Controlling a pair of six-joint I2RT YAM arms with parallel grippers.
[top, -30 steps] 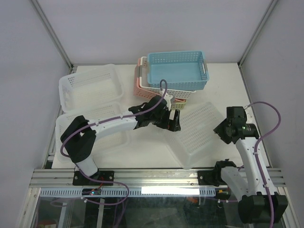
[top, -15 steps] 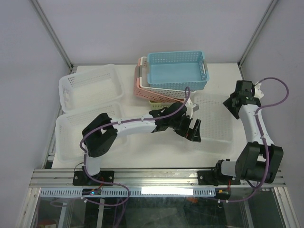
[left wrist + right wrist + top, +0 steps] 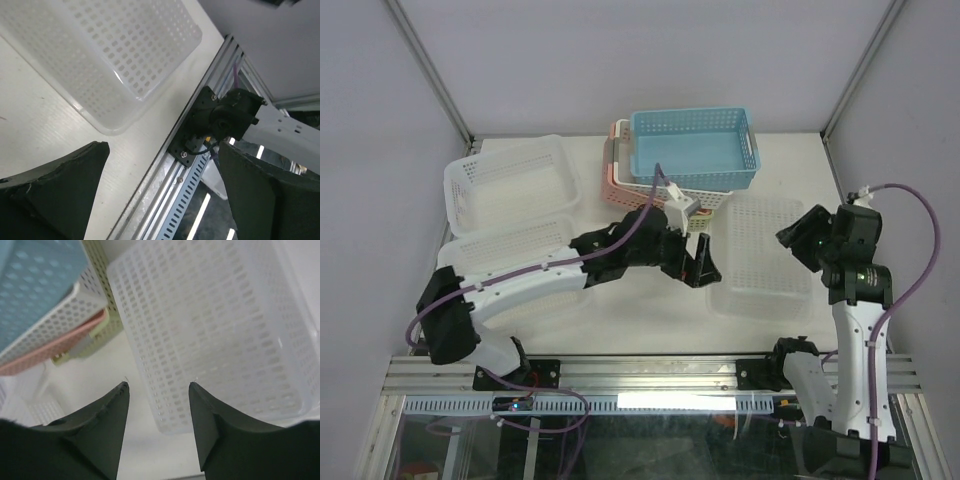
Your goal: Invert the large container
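The large white perforated container [image 3: 761, 255] lies flat on the table at the right, its base facing up as far as I can tell. It also shows in the left wrist view [image 3: 115, 55] and the right wrist view [image 3: 215, 325]. My left gripper [image 3: 703, 265] is open and empty just left of the container, not touching it; in its own view the gripper [image 3: 164, 147] hangs over the table's front edge. My right gripper [image 3: 798, 238] is open and empty above the container's right side; in its own view the gripper [image 3: 157, 385] straddles the container's near corner.
A blue basket [image 3: 695, 148] tops a stack of pink and white baskets at the back centre, close to the container's far end. Two white baskets [image 3: 510, 180] [image 3: 510, 262] sit at the left. An aluminium rail [image 3: 650, 372] runs along the front edge.
The container went from tilted at the front right to lying flat further back. My left gripper rose and is now to the left of it. My right arm swung round and now hovers over its right side.
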